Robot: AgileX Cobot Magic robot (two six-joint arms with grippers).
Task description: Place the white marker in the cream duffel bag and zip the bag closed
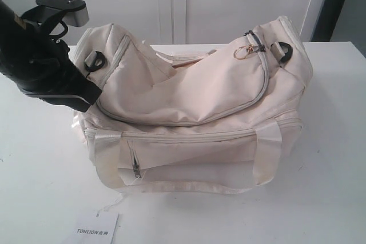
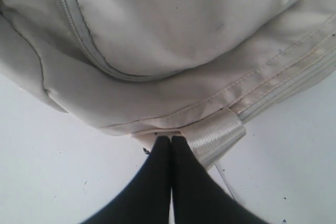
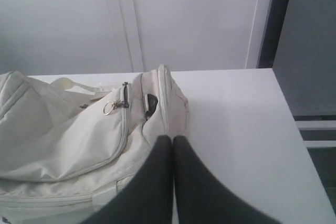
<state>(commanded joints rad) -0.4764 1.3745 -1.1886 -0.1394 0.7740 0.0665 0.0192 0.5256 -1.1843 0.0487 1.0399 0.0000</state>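
No white marker in sight, so it's likely inside the cream duffel bag (image 1: pixel 194 101). The bag lies lengthwise across the tabletop (image 1: pixel 320 170). Its curved zipper (image 1: pixel 189 124) looks run shut, with the gold keyring pull (image 1: pixel 241 52) parked at the bag's right end. The right end effector (image 3: pixel 172 139), fingers pressed together and holding nothing, hangs high and back from the bag and is the nearer one to the pull. The left end effector (image 2: pixel 170 139), also pinched closed and empty, is held back clear of the bag, facing its left end.
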